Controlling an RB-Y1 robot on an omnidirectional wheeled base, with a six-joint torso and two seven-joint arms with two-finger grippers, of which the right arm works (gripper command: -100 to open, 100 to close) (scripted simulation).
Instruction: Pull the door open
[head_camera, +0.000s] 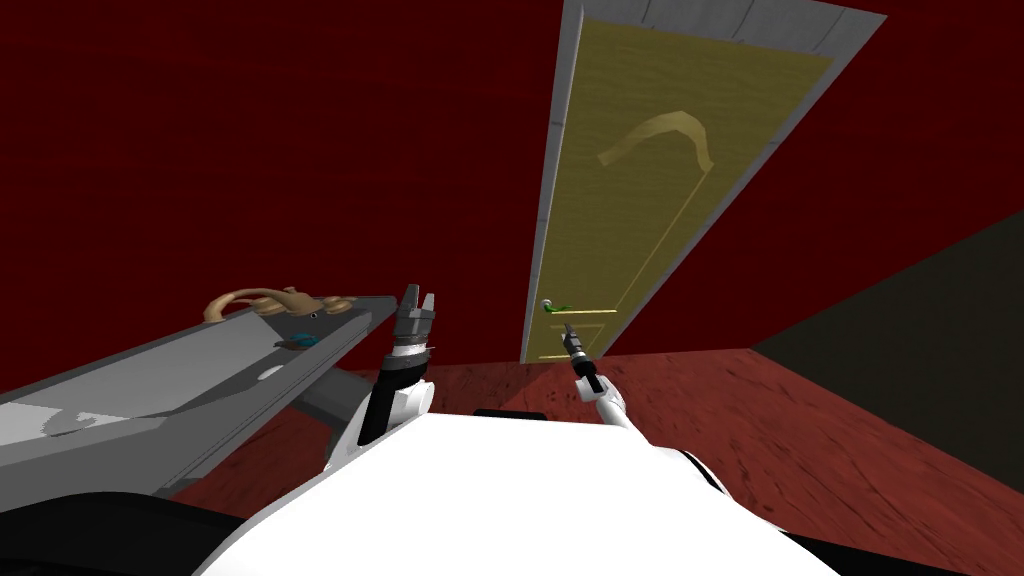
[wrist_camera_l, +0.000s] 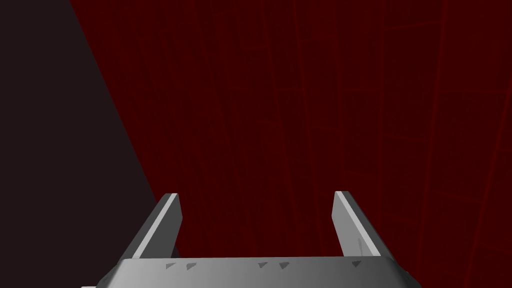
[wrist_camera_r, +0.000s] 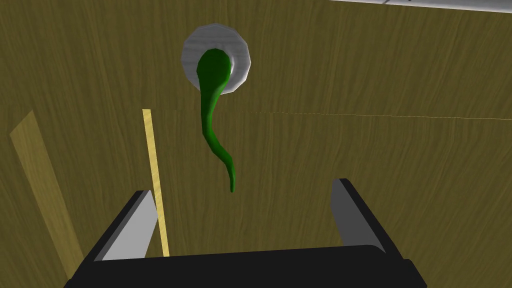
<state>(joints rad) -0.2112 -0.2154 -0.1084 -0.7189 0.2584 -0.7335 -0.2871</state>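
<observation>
Surface (head_camera: 180, 385): one, grey, lower left.
Room: red walls (head_camera: 250, 150), one door (head_camera: 640, 180), one green handle (wrist_camera_r: 214, 120).
Left end effector (wrist_camera_l: 257, 194): fingers apart.
Right end effector (wrist_camera_r: 242, 186): fingers apart.

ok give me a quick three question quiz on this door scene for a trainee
1. True or false: the right claw is shut on the green handle.
2. What colour is the door? A white, B olive-yellow with wood grain, C blue.
3. Fill in: the left claw is ___.
Key: 1 false, it is open and not gripping the handle. 2 B. 3 open.
</observation>
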